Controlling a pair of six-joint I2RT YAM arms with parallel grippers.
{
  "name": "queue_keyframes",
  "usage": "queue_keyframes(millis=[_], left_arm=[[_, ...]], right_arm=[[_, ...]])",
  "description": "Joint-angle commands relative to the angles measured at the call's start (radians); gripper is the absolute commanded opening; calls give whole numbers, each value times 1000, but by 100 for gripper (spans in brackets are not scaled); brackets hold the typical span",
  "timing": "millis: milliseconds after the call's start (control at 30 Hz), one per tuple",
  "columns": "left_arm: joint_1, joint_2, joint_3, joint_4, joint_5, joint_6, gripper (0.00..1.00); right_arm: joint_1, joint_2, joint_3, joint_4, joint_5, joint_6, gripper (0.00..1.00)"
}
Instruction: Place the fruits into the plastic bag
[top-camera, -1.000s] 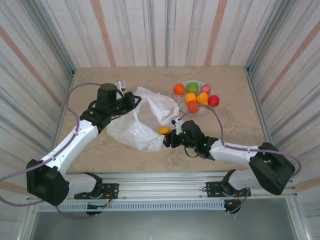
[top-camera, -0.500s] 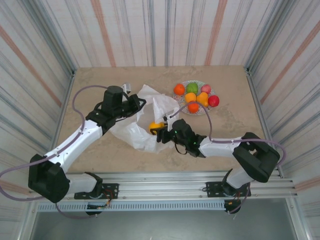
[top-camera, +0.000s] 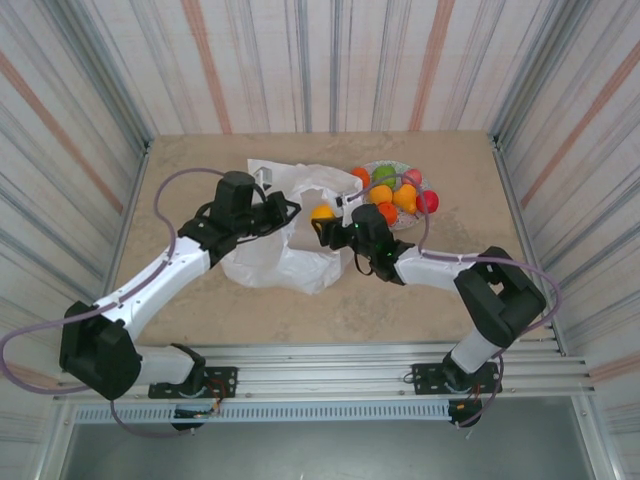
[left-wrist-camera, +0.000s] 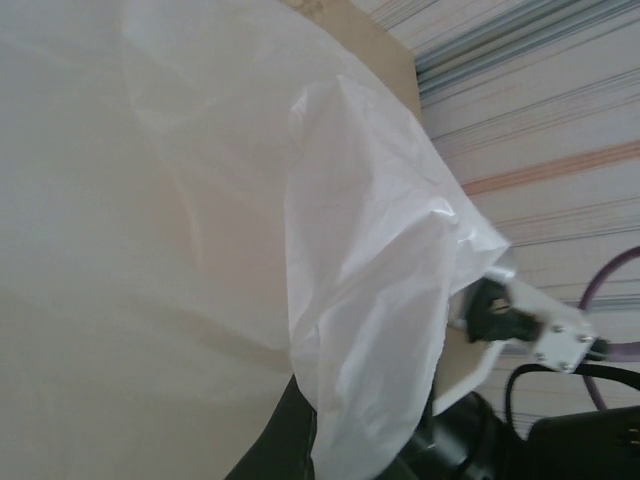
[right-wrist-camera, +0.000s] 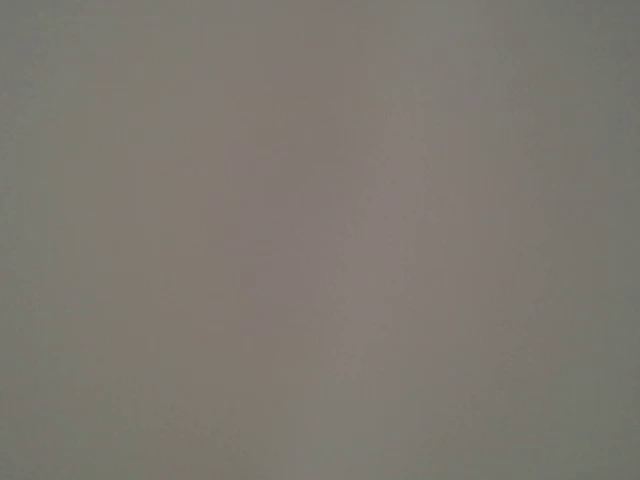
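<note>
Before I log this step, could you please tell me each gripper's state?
Left gripper: closed on the plastic bag.
Right gripper: closed on a yellow-orange fruit.

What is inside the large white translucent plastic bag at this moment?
At the large white plastic bag's mouth, one small yellow-orange round fruit sits in the right gripper. The wrinkled film hides whatever lies deeper.
</note>
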Motion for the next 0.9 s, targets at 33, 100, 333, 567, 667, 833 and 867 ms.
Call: queue_keyframes(millis=[33,100,333,567,667,833,867], left_arm=[[-7,37,57,-3,37,34,3],[-11,51,68,-10,45,36,4],[-18,95,69,0,51,51,5],[-17,156,71,61,83,29,4],[-17,165,75,75,84,20,4],[-18,167,77,81,85,19,4],[-18,166,77,81,86,19,4]], right_arm=[[28,57,48,-38,-60,-41,63],[29,80,71,-49,-67,-15,63],[49,160,156,-85,-92,150,65],[82,274,259,-164,-100,281,67],[79,317,280,-155,-120,347,67],[63,360,294,-106,-180,423,74],[60,362,298,-106,-189,426,76]])
